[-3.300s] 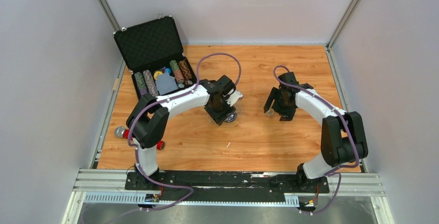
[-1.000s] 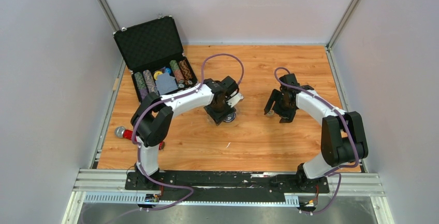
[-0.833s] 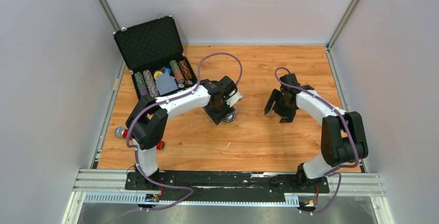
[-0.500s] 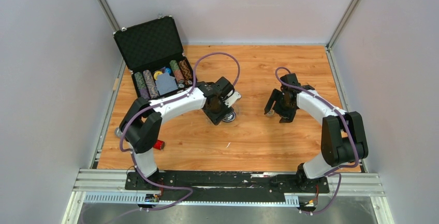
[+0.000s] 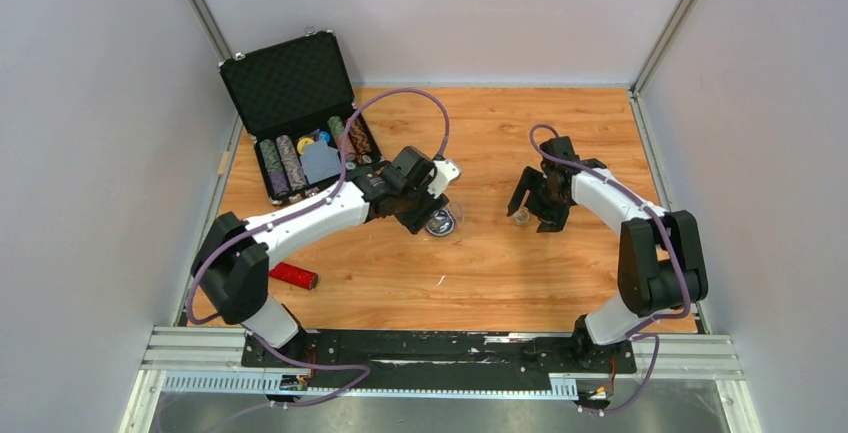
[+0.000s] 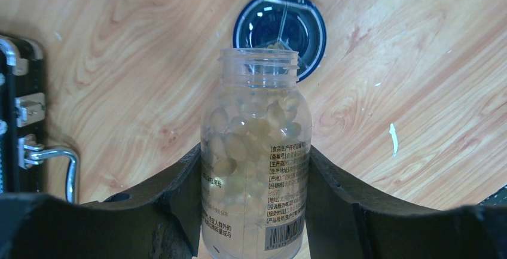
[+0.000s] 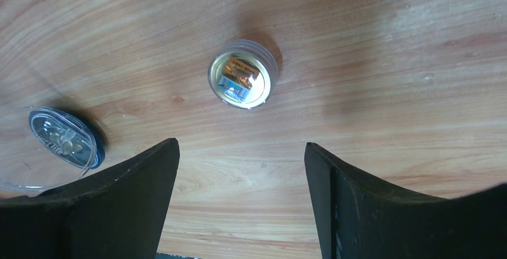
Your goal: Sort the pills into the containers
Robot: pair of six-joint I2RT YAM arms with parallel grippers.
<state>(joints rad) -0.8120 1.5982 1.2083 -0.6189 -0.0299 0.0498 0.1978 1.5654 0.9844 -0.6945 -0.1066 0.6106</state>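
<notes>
Top external: fixed high above and behind the arm bases, facing down and forward, far enough to take in the whole table [image 5: 520,273] and both arms
Left wrist: on the left arm, looking down past the left gripper [image 6: 254,151] and its pill bottle [image 6: 257,121], close to the wood
Right wrist: on the right arm, looking almost straight down through the right gripper [image 7: 240,145], also close
Shared: the dish [image 5: 440,221] appears in all three views, at the top of the left wrist view and the left edge of the right wrist view
</notes>
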